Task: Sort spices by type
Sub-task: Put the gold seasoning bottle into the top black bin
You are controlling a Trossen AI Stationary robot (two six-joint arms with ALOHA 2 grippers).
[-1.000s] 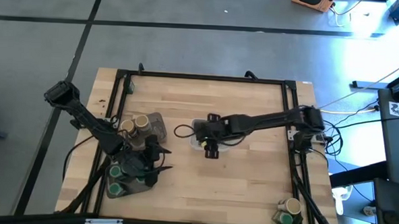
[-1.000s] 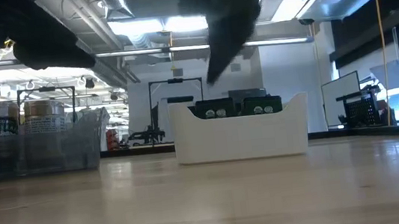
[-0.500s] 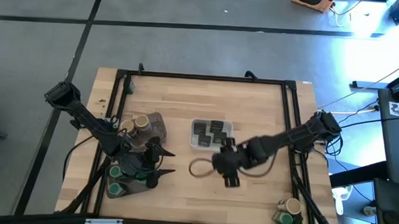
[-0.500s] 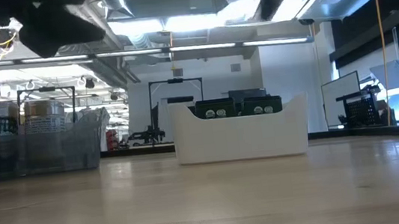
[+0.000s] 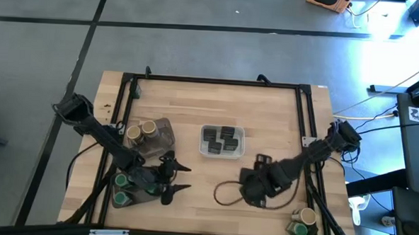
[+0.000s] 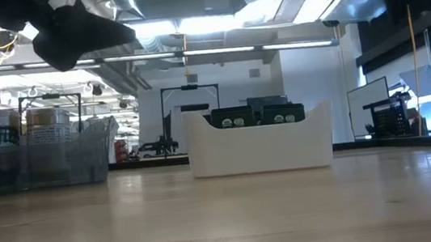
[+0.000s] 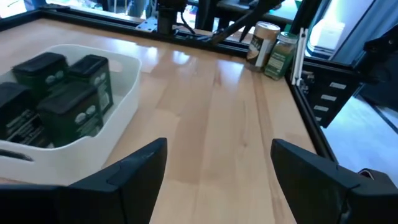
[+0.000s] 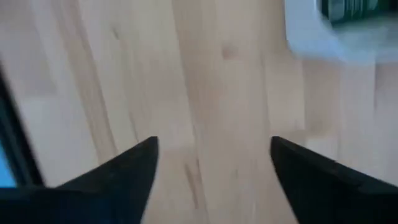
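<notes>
Several dark squarish tins [image 5: 221, 139] stand in the white tray [image 5: 202, 150] at mid-table; the left wrist view shows them too [image 7: 59, 102]. Two tan-topped jars [image 5: 141, 131] stand on a grey tray [image 5: 165, 130] at the left. Two green-lidded jars [image 5: 122, 188] stand near the front left corner. A tan-topped jar and a green-lidded jar [image 5: 301, 222] stand at the front right corner, also seen in the left wrist view [image 7: 272, 42]. My left gripper [image 5: 182, 179] is open beside the green-lidded jars. My right gripper [image 5: 252, 192] is open over bare wood, near the front of the white tray [image 8: 323, 34].
A black frame [image 5: 211, 81] runs round the tabletop. A cable loop [image 5: 225, 194] hangs beside my right gripper. Bare wood lies between the white tray and the front edge.
My right gripper has left the white tray and swung toward the table's near edge and to the right, with nothing in it. My left gripper has reached a little toward the table's right, and its wrist has tipped.
</notes>
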